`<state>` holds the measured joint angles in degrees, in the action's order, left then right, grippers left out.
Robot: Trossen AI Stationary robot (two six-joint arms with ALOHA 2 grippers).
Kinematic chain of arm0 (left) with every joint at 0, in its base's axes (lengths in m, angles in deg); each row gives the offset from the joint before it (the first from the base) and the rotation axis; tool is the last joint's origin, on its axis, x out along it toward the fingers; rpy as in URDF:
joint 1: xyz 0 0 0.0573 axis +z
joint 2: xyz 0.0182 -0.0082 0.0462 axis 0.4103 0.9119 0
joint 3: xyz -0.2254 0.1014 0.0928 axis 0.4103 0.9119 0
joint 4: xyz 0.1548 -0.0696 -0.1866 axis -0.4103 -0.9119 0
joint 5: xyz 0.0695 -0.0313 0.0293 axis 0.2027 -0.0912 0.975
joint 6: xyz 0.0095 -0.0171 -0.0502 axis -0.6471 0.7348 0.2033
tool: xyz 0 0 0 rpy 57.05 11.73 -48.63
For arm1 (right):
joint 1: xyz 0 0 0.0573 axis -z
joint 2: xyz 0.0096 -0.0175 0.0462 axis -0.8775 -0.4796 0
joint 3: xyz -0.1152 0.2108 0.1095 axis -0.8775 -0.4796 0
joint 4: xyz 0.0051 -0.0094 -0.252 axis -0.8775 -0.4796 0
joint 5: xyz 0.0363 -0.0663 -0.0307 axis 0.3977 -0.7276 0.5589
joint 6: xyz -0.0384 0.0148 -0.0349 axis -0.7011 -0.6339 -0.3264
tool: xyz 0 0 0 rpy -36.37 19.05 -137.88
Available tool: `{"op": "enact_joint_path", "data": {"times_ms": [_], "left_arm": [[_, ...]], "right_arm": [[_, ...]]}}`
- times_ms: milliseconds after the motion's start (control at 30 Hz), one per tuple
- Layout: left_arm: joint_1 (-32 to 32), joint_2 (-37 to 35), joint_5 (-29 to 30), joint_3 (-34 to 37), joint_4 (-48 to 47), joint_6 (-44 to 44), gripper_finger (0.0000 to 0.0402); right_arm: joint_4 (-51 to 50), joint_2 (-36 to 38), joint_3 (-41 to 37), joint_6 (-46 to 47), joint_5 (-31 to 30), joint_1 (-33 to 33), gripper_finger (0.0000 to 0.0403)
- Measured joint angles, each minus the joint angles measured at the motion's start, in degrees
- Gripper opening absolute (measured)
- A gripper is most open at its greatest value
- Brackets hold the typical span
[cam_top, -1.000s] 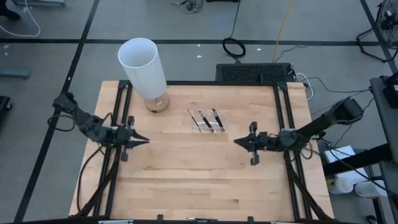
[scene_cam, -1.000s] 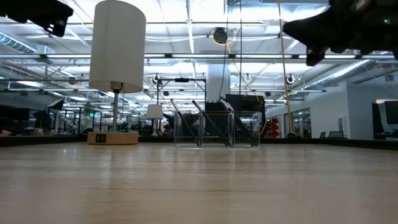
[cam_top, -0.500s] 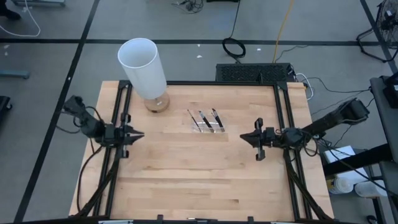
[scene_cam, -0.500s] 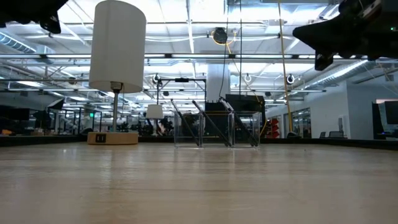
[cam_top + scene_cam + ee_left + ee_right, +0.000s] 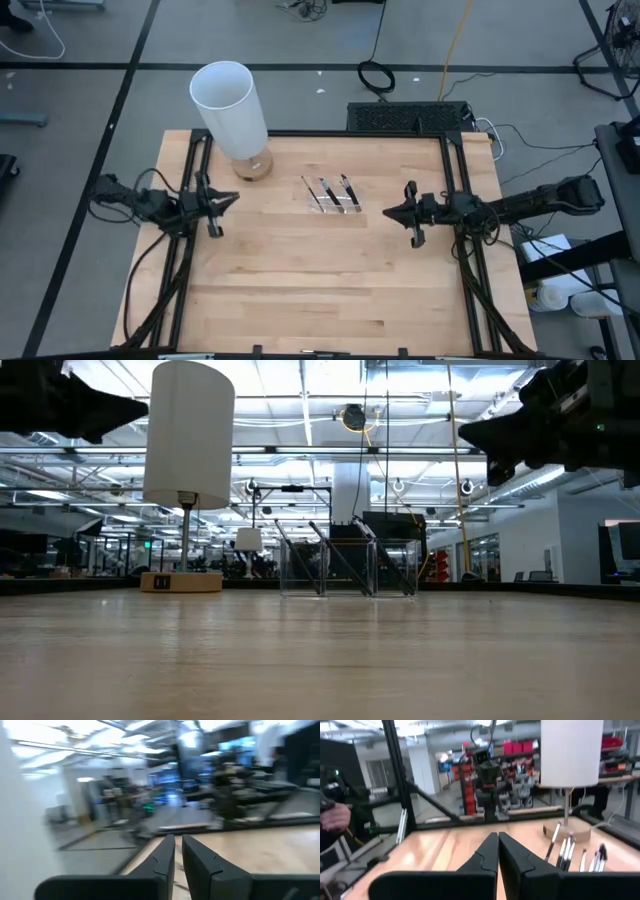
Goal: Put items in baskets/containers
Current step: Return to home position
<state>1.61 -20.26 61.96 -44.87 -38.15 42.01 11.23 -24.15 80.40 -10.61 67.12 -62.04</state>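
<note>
Several thin dark brushes with pale tips sit in a clear plastic tray right of the table's middle, toward the far edge. In the low view the brushes lean slanted against the tray's clear walls. The right wrist view also shows the brushes. My left gripper hovers slightly open above the table's left side, pointing right, and is also seen in the left wrist view. My right gripper hovers shut just right of the tray, pointing left, and shows in its own wrist view.
A tall white cylinder on a round wooden base stands at the far left of the table, just beyond my left gripper; it also shows in the low view. A black frame runs along the table's sides. Bare wood fills the near half.
Both grippers have drifted toward the table's far edge with the right staying shut and the left slightly open, both holding nothing. The left gripper first drew back toward the left edge, then swung toward the white cylinder, and it sits lower in the low view. The brushes and the tray have not moved.
</note>
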Motion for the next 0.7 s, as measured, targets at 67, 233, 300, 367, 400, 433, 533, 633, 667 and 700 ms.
{"op": "enact_joint_path", "data": {"times_ms": [67, 233, 300, 367, 400, 433, 533, 633, 667, 700], "left_arm": [[2.6, 0.0, -6.9, 0.5, -0.7, 1.8, 0.0042], [8.4, 0.0, -12.6, 3.4, -0.6, 3.2, 0.0042], [9.8, 0.0, -12.6, 3.3, -1.9, 5.8, 0.0042], [10.5, 0.0, -12.8, 3.3, -4.0, 8.9, 0.0042], [10.5, 0.0, -12.6, 3.3, -4.5, 10.2, 0.0042], [10.6, 0.0, -12.2, 3.3, -4.8, 11.0, 0.0042], [10.9, 0.8, -9.2, 3.2, -6.4, 12.2, 0.0042], [10.4, 2.7, -8.2, 2.5, -8.5, 21.7, 0.0042], [10.2, 2.9, -7.4, 1.6, -10.9, 22.4, 0.0041], [10.1, 3.0, -5.8, 0.7, -13.7, 22.4, 0.0039]], "right_arm": [[-0.6, -0.3, 0.0, -0.2, -0.1, 0.3, 0.0], [0.5, -0.3, -0.1, -1.8, -0.6, 1.1, 0.0], [1.3, -0.3, -0.1, -2.0, -2.2, 1.1, 0.0], [1.5, -0.3, -0.1, -1.8, -5.4, 1.1, 0.0], [1.4, -0.3, -0.1, -1.6, -7.6, 1.1, 0.0], [0.8, -0.3, -0.2, -1.6, -10.5, 1.1, 0.0], [-4.3, -1.0, -0.2, 2.9, -20.5, 0.8, 0.0], [-8.0, -2.5, -0.2, 6.2, -21.1, 0.6, 0.0], [-7.6, -3.0, -0.2, 5.9, -20.3, 0.6, 0.0], [-6.9, -3.5, -0.2, 5.3, -19.1, 0.6, 0.0]]}}
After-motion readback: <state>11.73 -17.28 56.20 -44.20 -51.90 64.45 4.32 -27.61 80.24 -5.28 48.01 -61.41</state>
